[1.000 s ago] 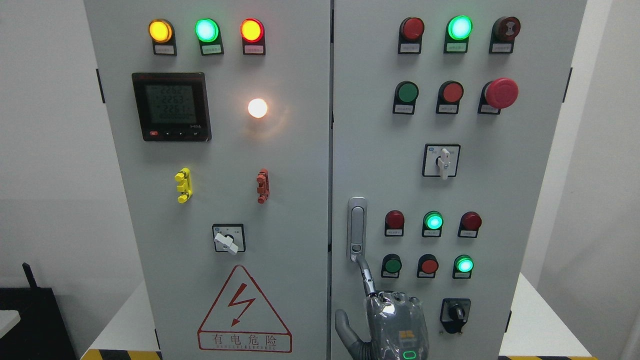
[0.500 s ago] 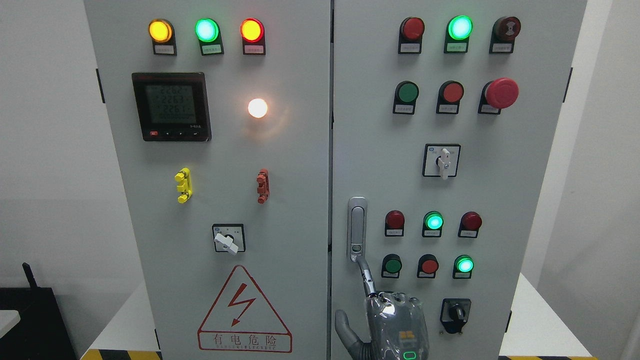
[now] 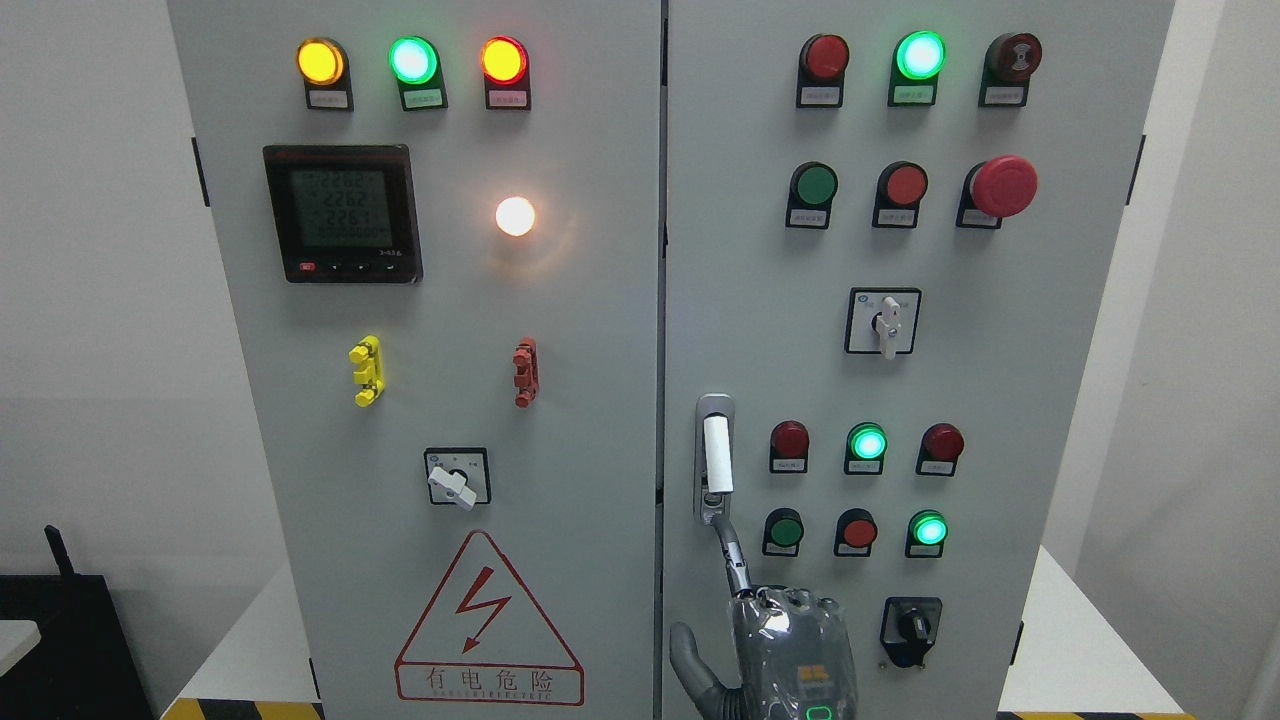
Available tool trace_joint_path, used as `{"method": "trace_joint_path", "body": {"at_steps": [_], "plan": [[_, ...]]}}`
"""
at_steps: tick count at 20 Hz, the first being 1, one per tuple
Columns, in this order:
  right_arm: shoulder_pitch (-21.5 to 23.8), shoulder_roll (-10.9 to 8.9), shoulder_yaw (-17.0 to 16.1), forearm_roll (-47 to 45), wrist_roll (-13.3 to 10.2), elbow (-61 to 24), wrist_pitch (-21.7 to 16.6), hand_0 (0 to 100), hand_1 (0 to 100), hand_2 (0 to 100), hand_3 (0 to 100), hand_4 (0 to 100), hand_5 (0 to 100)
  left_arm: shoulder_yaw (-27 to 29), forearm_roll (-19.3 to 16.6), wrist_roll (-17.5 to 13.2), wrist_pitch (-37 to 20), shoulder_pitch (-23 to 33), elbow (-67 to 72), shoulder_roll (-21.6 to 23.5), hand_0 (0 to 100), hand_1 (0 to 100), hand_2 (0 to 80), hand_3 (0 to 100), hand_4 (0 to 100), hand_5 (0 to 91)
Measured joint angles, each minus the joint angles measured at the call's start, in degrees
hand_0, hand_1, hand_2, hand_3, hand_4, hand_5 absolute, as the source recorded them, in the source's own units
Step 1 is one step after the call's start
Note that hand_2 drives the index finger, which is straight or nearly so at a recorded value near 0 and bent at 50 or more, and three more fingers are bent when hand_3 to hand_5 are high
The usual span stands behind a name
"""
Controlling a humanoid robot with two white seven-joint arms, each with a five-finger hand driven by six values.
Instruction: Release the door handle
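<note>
1. Presently, the door handle (image 3: 714, 455) sits upright at the left edge of the right door (image 3: 1040, 400) of the grey cabinet (image 3: 600, 330), in the door's lower half, just beside the seam between the two doors.
2. The handle consists of a silver housing with a white lever bar standing vertically inside it. The bar looks brighter than the housing.
3. The right hand (image 3: 790, 640), wrapped in clear film, enters at the bottom edge of the right door, directly below the handle.
4. Of the fingers (image 3: 733, 555), one is extended upward and slightly leftward. Its tip meets the lower end of the handle housing, below the white bar.
5. The thumb (image 3: 688, 650) is spread out to the left, apart from the handle. The remaining fingers are hidden behind the back of the hand.
6. The fingers do not close around anything: contact is tip-only, and the lever bar is free of them.
7. A green pushbutton (image 3: 784, 530) lies just right of the extended finger, not touching it. A black rotary switch (image 3: 910, 628) lies right of the hand.
</note>
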Motion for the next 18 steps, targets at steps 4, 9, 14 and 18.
{"method": "trace_joint_path", "body": {"at_steps": [4,9,14,18], "plan": [[0.1,0.0,0.0,0.0,-0.6,0.1,-0.1,40,39,14,100,100,97,0.0,0.0,0.0,0.0,0.0,0.0,0.0,12,39,0.0,0,0,0.0],[0.2,-0.01,-0.1,-0.1,-2.0,0.1,-0.3,40,39,14,100,100,97,0.0,0.0,0.0,0.0,0.0,0.0,0.0,12,39,0.0,0,0,0.0],[0.5,-0.01,-0.2,-0.1,-3.0,0.1,-0.3,39,39,14,100,100,97,0.0,0.0,0.0,0.0,0.0,0.0,0.0,12,39,0.0,0,0,0.0],[0.6,-0.01,-0.2,-0.1,-3.8,0.6,-0.3,39,39,14,100,100,97,0.0,0.0,0.0,0.0,0.0,0.0,0.0,12,39,0.0,0,0,0.0]]}}
